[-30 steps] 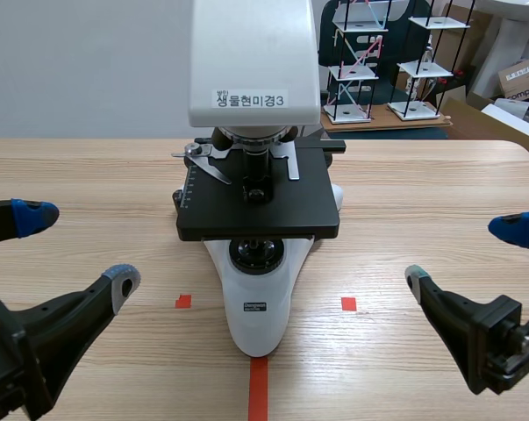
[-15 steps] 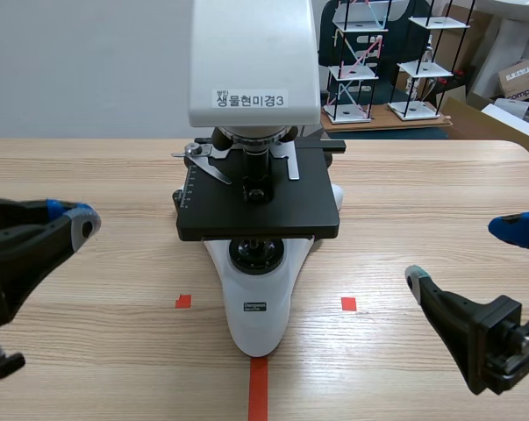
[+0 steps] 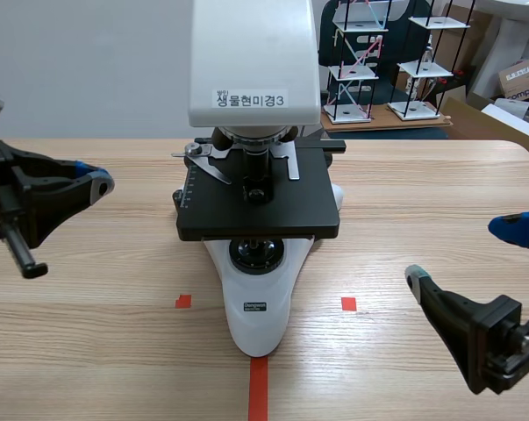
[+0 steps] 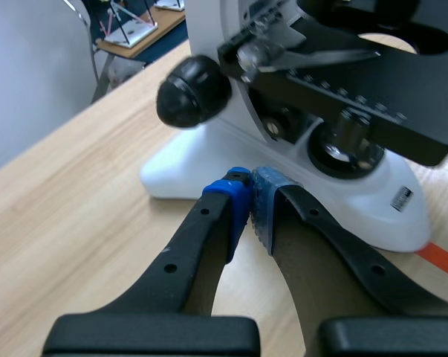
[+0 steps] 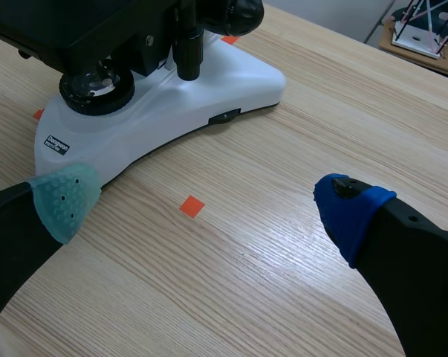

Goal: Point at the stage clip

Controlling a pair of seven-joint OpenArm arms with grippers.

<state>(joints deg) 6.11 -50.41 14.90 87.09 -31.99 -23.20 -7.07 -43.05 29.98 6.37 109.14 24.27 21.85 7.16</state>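
1. Standing mid-desk, nearer the far edge of the pale wooden desk [image 3: 422, 184]: a white, broad-based microscope [image 3: 257, 298] carrying a flat black square stage [image 3: 260, 210].
2. Lying flat on the far part of that stage, on the side toward the desk's left edge: the thin silver metal stage clip [image 3: 208, 163]. Long axis slanted, from a pivot near the stage's far left corner in toward the lens. Matching second clip [image 3: 290, 163] on the other side of the lens.
3. Left tool [image 3: 96, 181]: clenched, blue dotted pads pressed together on nothing, held above the desk's left part with its tip turned toward the microscope.
4. Right tool [image 3: 461, 254]: released, fingers wide apart and empty, low by the desk's near right corner.
5. In the left wrist view, probably the clip [image 4: 272, 52] seen edge-on, ahead of and above the closed tip; hard to be sure at that angle.
6. Judged from this: clip ahead of the left tool and inward from it, about level with the tip, well apart. Left arm plainly the nearer one, so an inward reach toward the stage's left edge called for.
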